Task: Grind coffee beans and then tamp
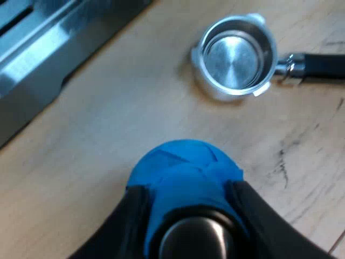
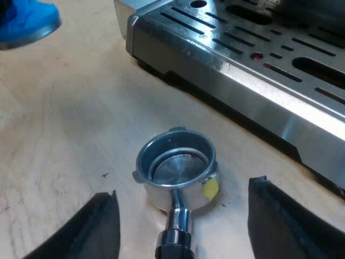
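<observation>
My left gripper is shut on the blue tamper, one black finger on each side of it, above the wooden table. Beyond it the metal holder lies on the table with its basket empty and shiny and its dark handle pointing away from the machine. My right gripper stands open, its fingers spread wide on either side of the holder, just above its handle. The blue tamper shows farther off over the table.
The espresso machine's steel drip tray with its slotted grate runs close beside the holder; its edge also lies near the tamper. The wooden table is bare between tamper and holder.
</observation>
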Controlling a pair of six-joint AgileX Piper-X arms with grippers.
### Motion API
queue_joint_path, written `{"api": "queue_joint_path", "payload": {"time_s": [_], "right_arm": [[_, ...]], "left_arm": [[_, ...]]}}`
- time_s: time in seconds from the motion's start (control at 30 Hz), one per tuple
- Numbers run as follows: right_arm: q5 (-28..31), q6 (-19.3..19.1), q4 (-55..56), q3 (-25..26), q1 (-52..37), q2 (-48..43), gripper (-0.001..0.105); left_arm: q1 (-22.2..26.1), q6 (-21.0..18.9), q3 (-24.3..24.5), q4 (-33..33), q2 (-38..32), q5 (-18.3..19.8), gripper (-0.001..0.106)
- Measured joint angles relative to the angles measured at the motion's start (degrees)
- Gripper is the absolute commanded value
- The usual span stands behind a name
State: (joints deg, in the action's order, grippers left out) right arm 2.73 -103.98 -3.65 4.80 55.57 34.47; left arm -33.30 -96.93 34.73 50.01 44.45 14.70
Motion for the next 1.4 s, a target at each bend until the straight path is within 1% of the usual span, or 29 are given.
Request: {"api": "queue_joint_path", "payload": {"time_s": [0.1, 0.2, 0.23, 0.27, 0.3, 0.43, 0.57, 0.6, 0.63, 0.73, 1.0, 1.03, 1.4], "right_arm": [[0.00, 0.00, 0.00, 0.00, 0.00, 0.00, 0.054], [0.00, 0.09, 0.00, 0.00, 0.00, 0.00, 0.054], [0.00, 0.09, 0.00, 0.00, 0.00, 0.00, 0.054], [0.00, 0.09, 0.00, 0.00, 0.00, 0.00, 0.054], [0.00, 0.22, 0.00, 0.00, 0.00, 0.00, 0.054], [0.00, 0.47, 0.00, 0.00, 0.00, -0.06, 0.054], [0.00, 0.62, 0.00, 0.00, 0.00, -0.06, 0.054], [0.00, 0.68, 0.00, 0.00, 0.00, -0.06, 0.054], [0.00, 0.69, 0.00, 0.00, 0.00, -0.06, 0.054], [0.00, 0.98, 0.00, 0.00, 0.00, -0.06, 0.054], [-0.11, 1.13, 0.00, 0.00, 0.00, -0.06, 0.054], [-0.11, 1.13, 0.00, 0.00, 0.00, -0.06, 0.054], [-0.11, 1.13, 0.00, 0.00, 0.00, -0.06, 0.054]], "left_arm": [[-2.15, 0.91, 2.02, -0.04, 1.45, -0.02, 0.000], [-5.71, 0.92, 5.17, -0.24, 5.39, -1.48, 0.000], [-6.71, 0.92, 5.99, -0.57, 6.90, -1.50, 0.000], [-6.71, 0.92, 6.11, -0.59, 7.15, -1.50, 0.000], [-8.33, 0.92, 7.19, -0.45, 9.12, -1.86, 0.000], [-10.10, 0.92, 8.74, -0.38, 11.39, -1.87, 0.000], [-10.60, 0.92, 9.28, -0.38, 11.83, -2.12, 0.000], [-11.32, 0.92, 10.02, -0.38, 12.45, -2.78, 0.000], [-13.52, 1.58, 12.61, -0.44, 15.01, -4.42, 0.000], [-15.54, 1.75, 15.81, -0.73, 18.90, -4.99, 0.000], [-15.75, 3.34, 18.41, -0.58, 22.84, -5.34, 0.000], [-15.75, 4.01, 18.57, -0.82, 23.24, -5.34, 0.000], [-15.75, 5.58, 18.59, -1.79, 26.31, -5.34, 0.000]]}}
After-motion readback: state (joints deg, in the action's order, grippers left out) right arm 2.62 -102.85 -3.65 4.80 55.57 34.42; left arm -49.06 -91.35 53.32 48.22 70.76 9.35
